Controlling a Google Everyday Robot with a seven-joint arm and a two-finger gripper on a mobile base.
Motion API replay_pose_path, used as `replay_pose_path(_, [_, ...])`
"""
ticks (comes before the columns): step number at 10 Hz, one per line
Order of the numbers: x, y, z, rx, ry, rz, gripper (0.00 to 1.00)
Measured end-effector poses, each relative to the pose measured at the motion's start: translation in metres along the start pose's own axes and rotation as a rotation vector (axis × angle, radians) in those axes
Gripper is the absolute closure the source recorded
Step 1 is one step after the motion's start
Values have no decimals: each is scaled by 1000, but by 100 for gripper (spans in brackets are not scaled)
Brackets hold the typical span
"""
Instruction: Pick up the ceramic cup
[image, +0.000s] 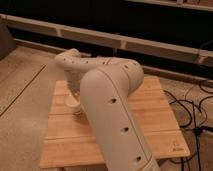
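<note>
The ceramic cup (74, 103) is a small cream-white cup on the left part of the wooden table (155, 125). Only part of it shows beside my arm. My large white arm (107, 105) reaches from the front across the table, bends at the elbow and turns down at the left. My gripper (74, 94) is at the end of that downward wrist, right at the cup and mostly hidden by the arm. I cannot tell whether it touches the cup.
The table is a square of light wooden slats on a speckled floor (22, 95). Black cables (192, 107) lie on the floor to the right. A dark wall with pale horizontal rails (150, 45) runs behind the table.
</note>
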Motion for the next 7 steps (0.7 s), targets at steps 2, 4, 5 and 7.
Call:
replay_pose_path(2, [-3,2,-27,0,-65,1,84])
replay_pose_path(4, [-3,12,-53,8,-132,-25,84])
replay_pose_path(5, [-2,16,-67,12,-178,-45,84])
replay_pose_path(7, [2,24,-83,5,-223,-56,84])
